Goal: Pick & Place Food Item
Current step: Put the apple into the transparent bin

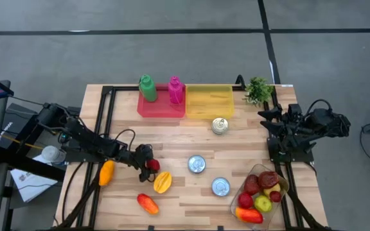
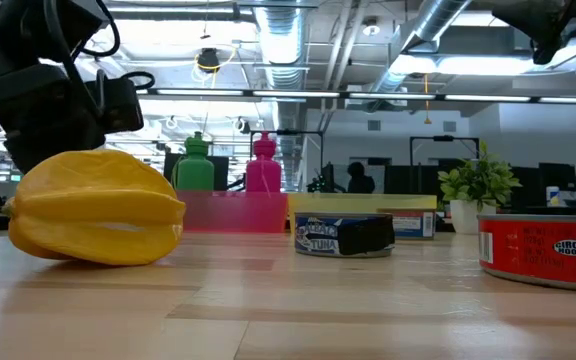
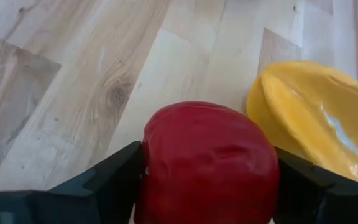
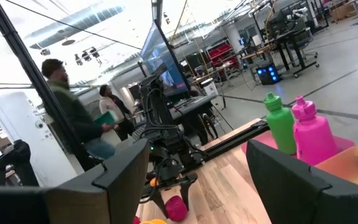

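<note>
A round red fruit (image 3: 210, 162) sits on the wooden table (image 1: 185, 138) left of centre, next to a yellow star fruit (image 3: 316, 118). My left gripper (image 1: 148, 160) reaches in low from the table's left, with one finger on each side of the red fruit. At the table's right edge my right gripper (image 4: 197, 168) is held high and open, pointing across the table with nothing between its fingers. My left gripper has the red fruit between its two fingers, one finger (image 3: 120, 177) against its one side (image 3: 151, 168) and the other against the opposite side (image 3: 272, 174). The fingers slant down from the table's left. The fruit's underside is hidden, so whether it is lifted does not show.
An orange-yellow fruit (image 1: 106, 172) and a red-orange one (image 1: 148, 203) lie near the left arm. Three cans (image 1: 197, 164) (image 1: 220, 187) (image 1: 220, 126) stand mid-table. A bowl of fruit (image 1: 262, 192) is at the near right. At the back are a red tray (image 1: 160, 106), a yellow tray (image 1: 209, 101), two bottles and a plant (image 1: 257, 90).
</note>
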